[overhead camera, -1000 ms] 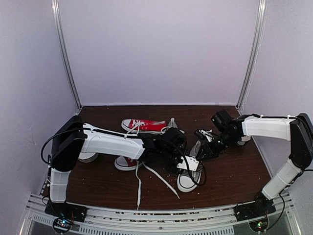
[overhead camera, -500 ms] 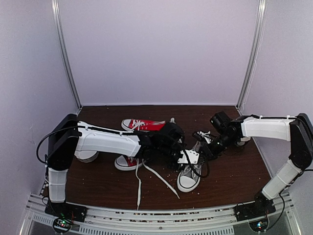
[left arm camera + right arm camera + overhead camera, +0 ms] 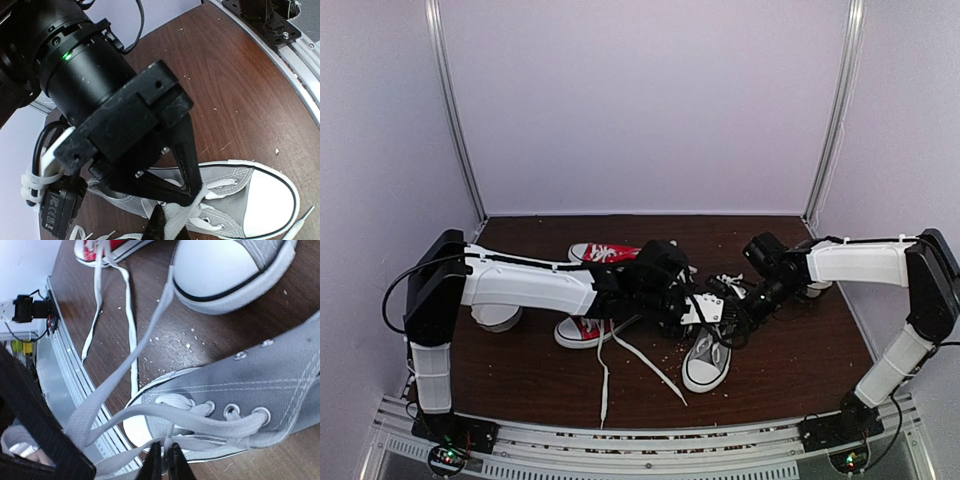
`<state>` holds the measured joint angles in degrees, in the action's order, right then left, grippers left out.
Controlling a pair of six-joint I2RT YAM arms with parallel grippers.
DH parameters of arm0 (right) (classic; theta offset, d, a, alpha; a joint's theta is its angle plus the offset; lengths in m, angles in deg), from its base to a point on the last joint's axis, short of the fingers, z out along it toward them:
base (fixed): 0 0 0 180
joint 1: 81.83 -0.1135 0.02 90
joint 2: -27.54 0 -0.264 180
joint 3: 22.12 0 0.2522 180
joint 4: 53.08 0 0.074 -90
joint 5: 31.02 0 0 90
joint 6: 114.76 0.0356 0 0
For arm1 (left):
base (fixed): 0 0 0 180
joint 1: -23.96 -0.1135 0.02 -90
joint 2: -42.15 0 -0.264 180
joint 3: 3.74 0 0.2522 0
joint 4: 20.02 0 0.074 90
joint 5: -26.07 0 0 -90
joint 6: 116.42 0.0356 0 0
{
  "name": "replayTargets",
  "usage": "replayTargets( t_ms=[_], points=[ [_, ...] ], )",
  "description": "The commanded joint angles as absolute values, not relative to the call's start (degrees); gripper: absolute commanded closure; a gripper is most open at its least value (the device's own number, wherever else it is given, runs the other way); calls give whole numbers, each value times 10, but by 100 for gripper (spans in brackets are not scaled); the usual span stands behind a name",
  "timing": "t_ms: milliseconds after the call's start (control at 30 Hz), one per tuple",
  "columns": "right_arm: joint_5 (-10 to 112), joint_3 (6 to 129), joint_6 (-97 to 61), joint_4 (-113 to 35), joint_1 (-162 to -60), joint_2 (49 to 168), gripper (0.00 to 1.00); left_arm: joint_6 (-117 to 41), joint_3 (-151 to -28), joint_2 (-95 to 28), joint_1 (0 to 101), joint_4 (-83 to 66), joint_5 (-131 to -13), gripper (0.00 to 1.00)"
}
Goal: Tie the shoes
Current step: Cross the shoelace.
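right gripper [image 3: 164, 462] pinching lace [image 3: 176, 220], grey shoe [image 3: 708, 355] inside table [image 3: 800, 350] edge

Top cam sits high behind the table's [image 3: 790, 372] near edge, facing the back wall [image 3: 640, 100], whole setup in frame. Both wrist cams hang super close over the grey shoes [image 3: 705, 362], looking sideways across the table. All three share those shoes.

Robot lab test booth, no question

Plain pale wall panels [image 3: 640, 100] on aluminium posts [image 3: 455, 120], a brown desk [image 3: 800, 350] with a metal rail [image 3: 650, 440] on its near edge, left arm [image 3: 520, 285] and right arm [image 3: 855, 262] bolted there, and bare circuit boards [image 3: 445, 458] with lit LEDs.
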<state>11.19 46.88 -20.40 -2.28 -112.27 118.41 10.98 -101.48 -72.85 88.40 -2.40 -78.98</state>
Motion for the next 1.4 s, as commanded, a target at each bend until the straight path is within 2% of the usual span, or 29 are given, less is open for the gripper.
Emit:
replayTargets(
  t_ms=[0, 200, 667, 1033, 1300, 1367],
  points=[
    [94, 479, -206, -25, -1099, 1167, 100, 98, -1002, -708, 880, -56, -796, 100],
    [96, 463, -192, -31, -1070, 1142, 100, 93, -1001, -716, 877, -54, -779, 100],
    [101, 404, -38, -231, -1087, 1135, 100, 78, -1012, -713, 876, -67, -811, 100],
    [65, 387, -101, -140, -1113, 1132, 100, 50, -1014, -716, 867, -75, -825, 100],
    [40, 445, -176, -58, -1139, 1194, 100, 42, -1019, -721, 867, -72, -840, 100],
    [58, 458, -185, -41, -1139, 1203, 93, 39, -1019, -721, 867, -73, -842, 100]
  ],
)
